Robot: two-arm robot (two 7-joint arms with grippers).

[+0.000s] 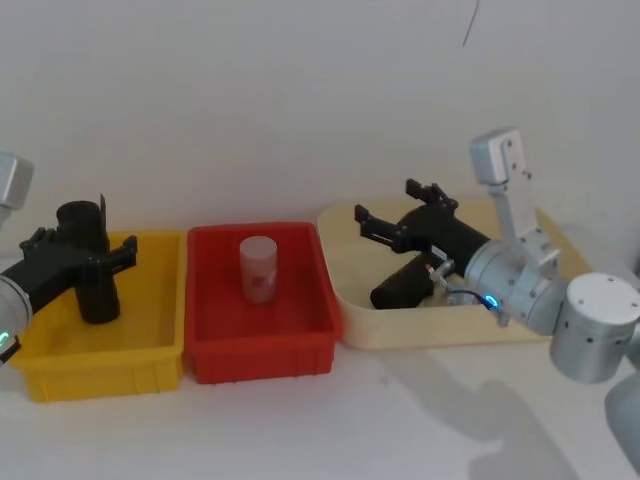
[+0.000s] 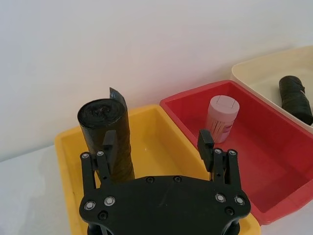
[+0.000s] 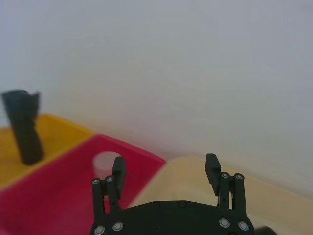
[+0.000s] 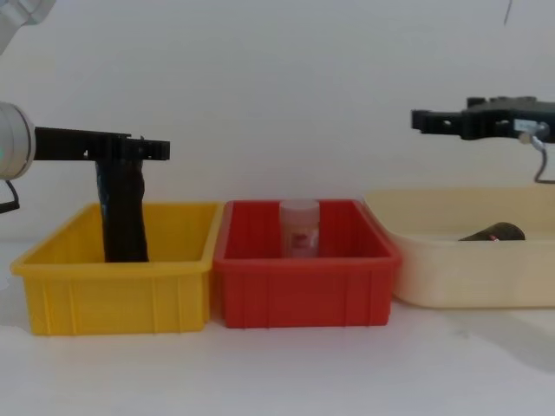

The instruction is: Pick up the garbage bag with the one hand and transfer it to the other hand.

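Garbage bag (image 1: 92,265), a black crinkly roll, stands upright in the yellow bin (image 1: 60,365) at the robot's left, base on the bin floor, a loose flap sticking up at its top edge. Left gripper (image 1: 95,248) is level with the roll's upper part; jaws spread wide, one finger (image 2: 108,142) against the roll's side, the other (image 2: 205,142) well clear, so nothing is clamped. Left wrist view puts the roll at the inner side of one finger, not centred in the gap. Red bin (image 1: 262,350) just beside the yellow one holds an upright pale jar (image 1: 258,268) with a pink label. Right gripper (image 4: 442,121) hangs open above the cream tray (image 4: 468,269); a second black roll (image 1: 405,283) lies on its side there.
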